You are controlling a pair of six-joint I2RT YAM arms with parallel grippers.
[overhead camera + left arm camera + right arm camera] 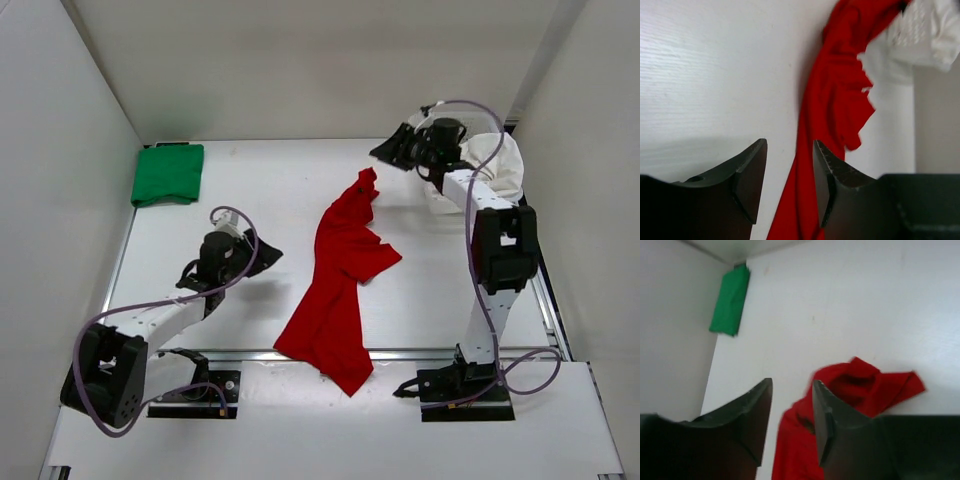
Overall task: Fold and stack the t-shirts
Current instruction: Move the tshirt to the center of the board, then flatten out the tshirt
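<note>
1. Nearest the left wrist lens, two dark fingers (750, 175) of the left gripper (789, 145) are standing partway apart and gripping nothing. I am seeing bare table (270, 190) and red cloth through the gap.
2. From above, I am watching this gripper sitting low over the table, left of the red shirt (340, 280) and not touching it.
3. At the far side, the right gripper (792, 383) is also showing two fingers with a narrow gap and nothing between them. It is hovering by the far end of the red shirt.
4. I am counting three shirts. One red shirt is lying crumpled in a long strip down the middle of the table, and its near end is crossing the front rail (250, 354) between the arm bases.
5. One green shirt (167, 175) is lying folded flat in the far left corner, well apart from both grippers.
6. One white shirt (945, 35) is sitting bunched at the far right with the single white mesh basket (912, 20), behind the right arm. I cannot tell how it is sitting in the basket.
</note>
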